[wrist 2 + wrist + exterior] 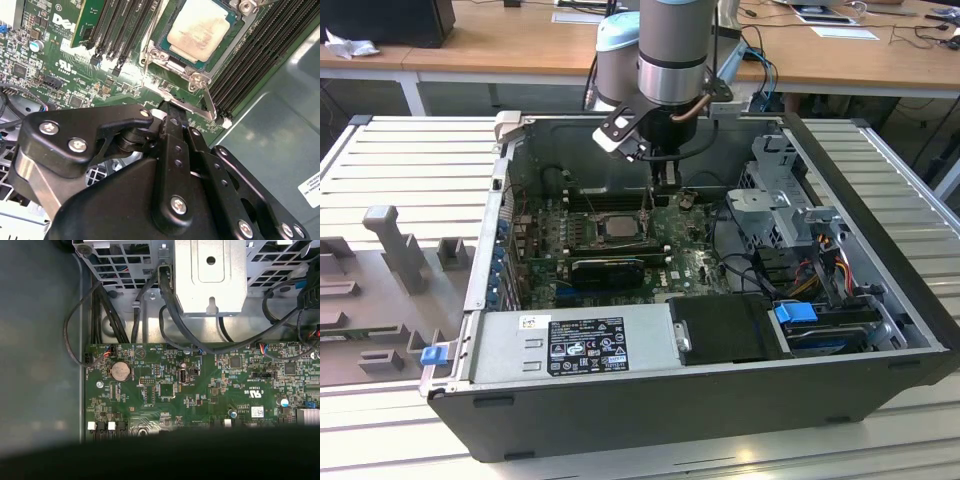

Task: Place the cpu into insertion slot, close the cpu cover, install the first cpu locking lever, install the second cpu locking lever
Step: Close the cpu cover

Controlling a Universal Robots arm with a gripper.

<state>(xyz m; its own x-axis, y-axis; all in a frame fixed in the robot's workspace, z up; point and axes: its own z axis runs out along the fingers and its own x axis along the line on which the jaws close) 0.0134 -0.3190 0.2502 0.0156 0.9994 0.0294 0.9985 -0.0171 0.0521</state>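
The cpu (pixel 200 27), pale silver with a stained top, lies flat in the insertion slot (pixel 592 230) on the green board; it also shows as the cpu (pixel 618 226) in the exterior view. The grey cpu cover (pixel 156 50) stands open, tilted up at the socket's end. A thin metal locking lever (pixel 207 97) runs along one side of the socket, and another lever (pixel 146 50) along the opposite side. My gripper (pixel 172 106) is shut with nothing seen in it, its tip low over the board just beside the raised cover's free edge. It hangs as the gripper (pixel 665 185) at the socket's far right corner.
Long black memory slots (pixel 117 30) flank the socket on both sides. A metal drive cage (pixel 790 205) and loose cables (pixel 740 262) fill the case's right part. The power supply (pixel 570 345) lies along the front. A coin battery (pixel 120 371) sits on the board.
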